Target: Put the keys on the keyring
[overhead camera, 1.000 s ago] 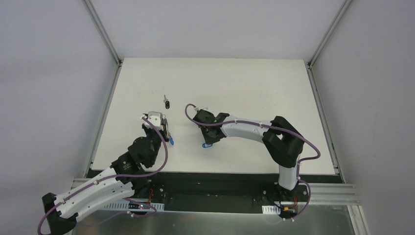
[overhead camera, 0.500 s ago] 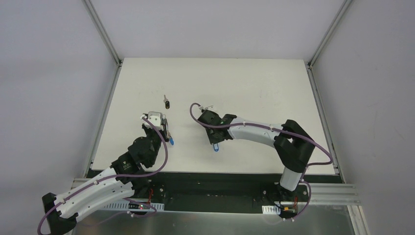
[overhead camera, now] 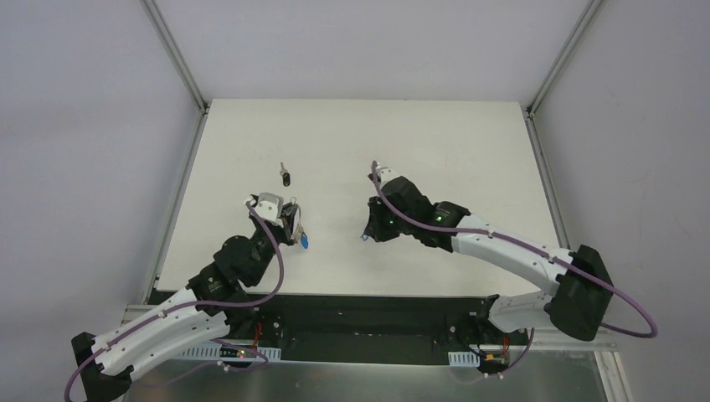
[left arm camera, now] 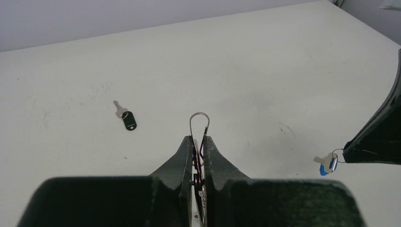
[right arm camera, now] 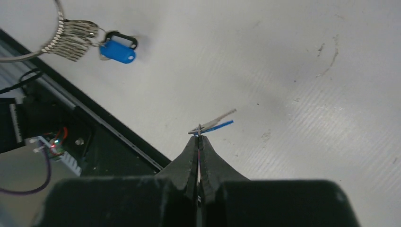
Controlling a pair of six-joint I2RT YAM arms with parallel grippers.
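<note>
Two grippers hover low over our white table (overhead camera: 435, 142), just past its black near rail (overhead camera: 360, 301). Our left gripper (left arm camera: 199, 139) is pressed together on the keyring (left arm camera: 199, 113), from which a bunch of keys (right arm camera: 71, 38) hangs. Our right gripper (right arm camera: 199, 138) pinches a blue-headed key (right arm camera: 221, 125) nearby, apart from the ring. Farther off, a black-headed key (left arm camera: 128, 120) lies alone on the scuffed surface. Pale grey walls (overhead camera: 352, 42) and aluminium posts (overhead camera: 176, 54) close the back.

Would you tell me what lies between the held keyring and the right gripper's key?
Nothing: in the left wrist view, only bare table separates the keyring and the blue-headed key.
</note>
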